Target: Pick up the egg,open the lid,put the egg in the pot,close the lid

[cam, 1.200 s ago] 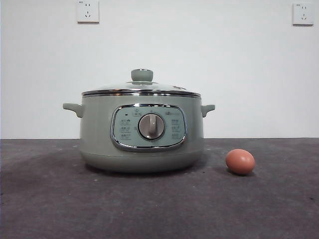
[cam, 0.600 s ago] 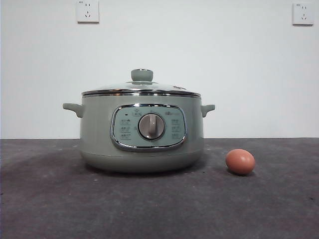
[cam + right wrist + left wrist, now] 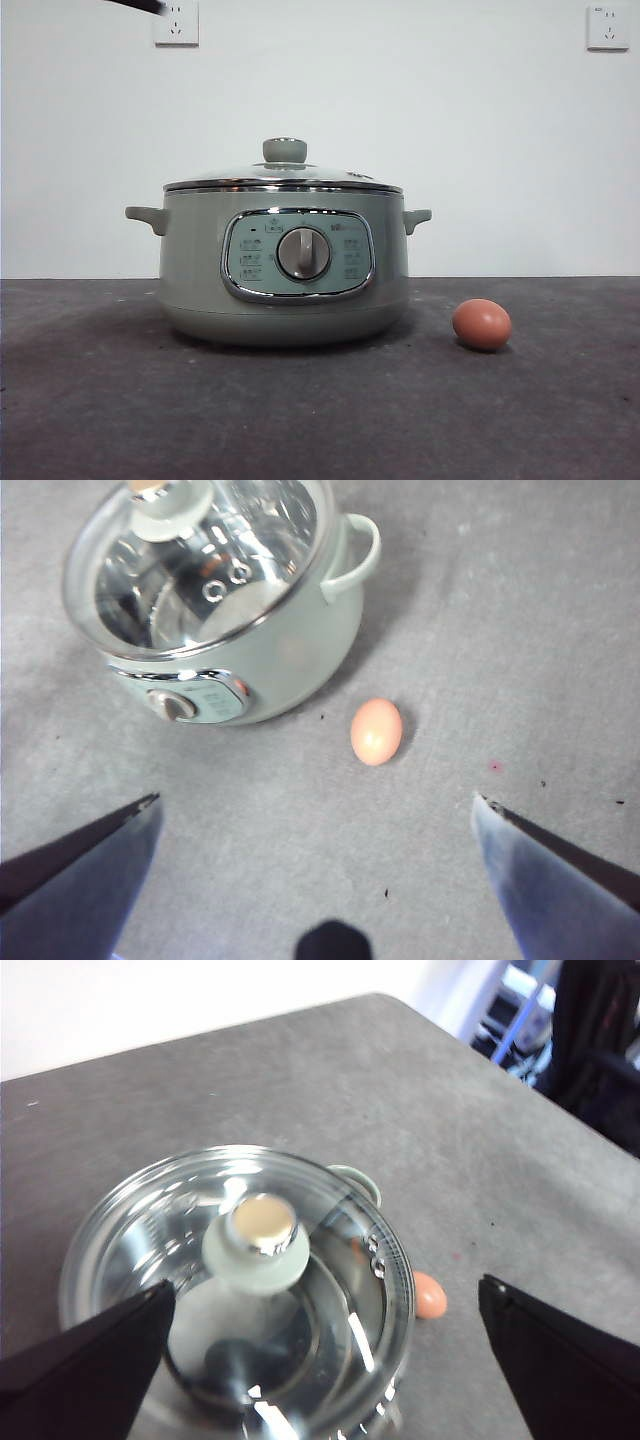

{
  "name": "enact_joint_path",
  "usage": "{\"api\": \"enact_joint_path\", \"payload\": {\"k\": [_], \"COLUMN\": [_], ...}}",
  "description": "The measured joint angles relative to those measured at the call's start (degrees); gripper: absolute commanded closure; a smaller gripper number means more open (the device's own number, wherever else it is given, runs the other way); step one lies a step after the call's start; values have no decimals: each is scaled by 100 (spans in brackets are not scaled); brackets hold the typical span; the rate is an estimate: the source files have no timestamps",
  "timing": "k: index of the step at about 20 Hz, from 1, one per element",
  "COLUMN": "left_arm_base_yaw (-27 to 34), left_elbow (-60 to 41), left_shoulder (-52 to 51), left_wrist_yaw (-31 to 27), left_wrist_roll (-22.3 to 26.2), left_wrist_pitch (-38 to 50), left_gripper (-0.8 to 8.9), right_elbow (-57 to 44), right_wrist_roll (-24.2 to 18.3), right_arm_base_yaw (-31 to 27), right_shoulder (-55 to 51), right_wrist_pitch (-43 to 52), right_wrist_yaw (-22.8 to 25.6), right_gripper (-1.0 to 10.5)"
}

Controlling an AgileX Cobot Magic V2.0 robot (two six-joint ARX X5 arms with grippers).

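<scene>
Egg [image 3: 481,324] lies on the dark grey table [image 3: 90,420], just beside the pot [image 3: 285,262] on the side of one of its small handles and apart from its wall; nothing touches it. The pot stands upright with its control panel [image 3: 298,256] and silver dial [image 3: 303,254] facing the front camera, and the lid [image 3: 283,178] sits closed on its rim, green knob [image 3: 285,151] on top. The left gripper [image 3: 330,1360] hangs above the lid, its two black jaws spread wide, one to either side of the knob's line and well clear of the glass; it holds nothing. In the front view only a black tip [image 3: 140,5] shows at the top edge, over the pot's side away from the egg. The right gripper [image 3: 315,865] hovers high over the bare table near the egg, jaws likewise spread far apart and empty, with the egg [image 3: 376,731] and the pot [image 3: 260,630] lying ahead of it. Two wall sockets [image 3: 176,22] sit on the white wall behind.
</scene>
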Motion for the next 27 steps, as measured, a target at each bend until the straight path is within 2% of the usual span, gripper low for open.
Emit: {"api": "enact_joint_path", "payload": {"k": [3,8,16,20,21,23,24,27], "left_arm_base_yaw": [-291,-400,-514,-623,-640,-686,-699,-734], "left_elbow": [684,1300,1300,1300,1300,1300,1300,1300], "left_shoulder": [999,2216,2863,2938,2944,2944,2946,2946], "left_wrist_yaw": [-387,-662,-697,-984,-1003,-1130,-1150,-1156], "left_wrist_roll": [234,367,376,378,378,378,378,378], "left_wrist_pitch": [15,153,286,310,310,313,313,313], "left_gripper": [149,150,154,160,185,365,414,421], "right_elbow": [0,0,0,0,0,0,0,0], "right_wrist_roll": [0,0,0,0,0,0,0,0], "right_arm_base_yaw": [0,0,0,0,0,0,0,0], "right_shoulder": [120,155,179,238,249,269,275,289], "right_wrist_pitch": [24,46,85,87,87,87,87,87], "right_wrist_yaw": [0,0,-2,-2,-2,-2,-2,-2], "right_gripper": [349,349,350,350,351,351,351,351]}}
